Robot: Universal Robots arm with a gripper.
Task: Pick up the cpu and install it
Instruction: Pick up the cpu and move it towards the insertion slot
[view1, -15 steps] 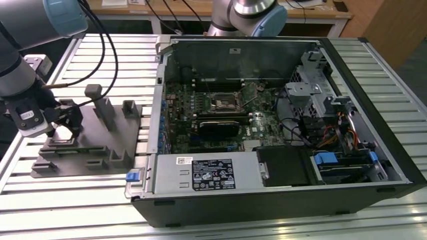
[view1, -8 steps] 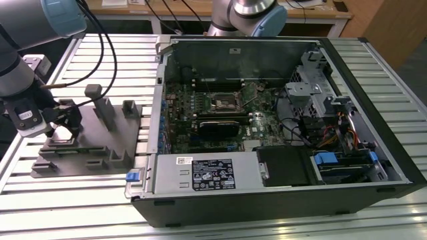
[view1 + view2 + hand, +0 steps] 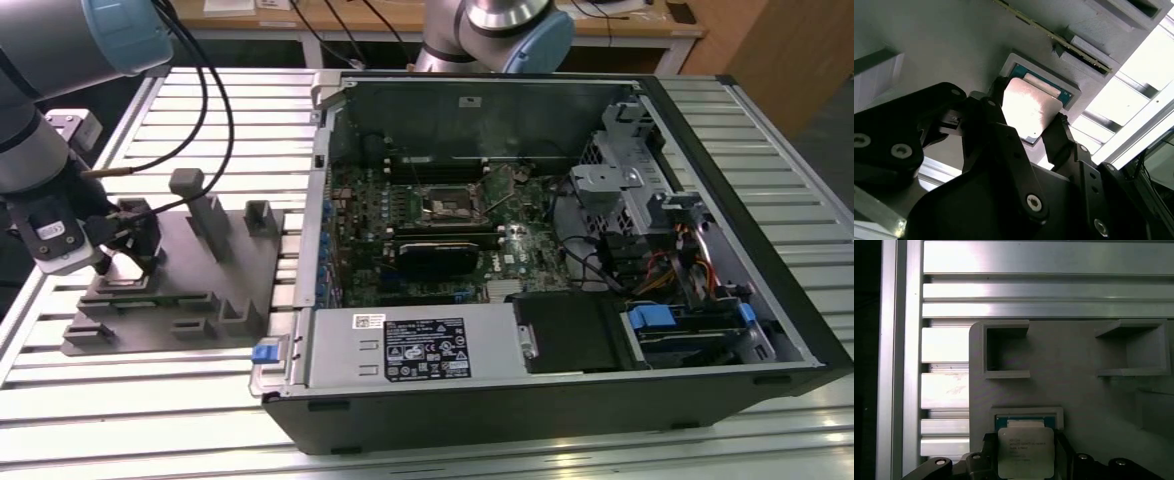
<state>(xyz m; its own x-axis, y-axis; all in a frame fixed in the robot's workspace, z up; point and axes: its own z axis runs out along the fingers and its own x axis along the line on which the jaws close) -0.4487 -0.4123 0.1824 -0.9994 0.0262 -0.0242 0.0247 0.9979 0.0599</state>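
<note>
The cpu (image 3: 1030,114) (image 3: 1025,455), a flat square chip with a pale silvery top, sits between the black fingers (image 3: 996,107) of my gripper (image 3: 1029,106) (image 3: 1025,444), which stand open around two opposite edges. It rests in a shallow square pocket (image 3: 1026,412) in the grey plastic fixture (image 3: 200,295). In the exterior view my gripper (image 3: 123,262) is low over the fixture's corner at that view's left. The black-framed socket (image 3: 442,204) lies on the motherboard inside the open computer case (image 3: 561,400), near the exterior view's middle.
Upright grey blocks (image 3: 200,205) stand on the fixture close to my gripper. The slatted aluminium table (image 3: 134,420) carries fixture and case. Cables (image 3: 200,110) hang from my arm. The case holds a power supply (image 3: 414,345), drive cages (image 3: 641,190) and wiring.
</note>
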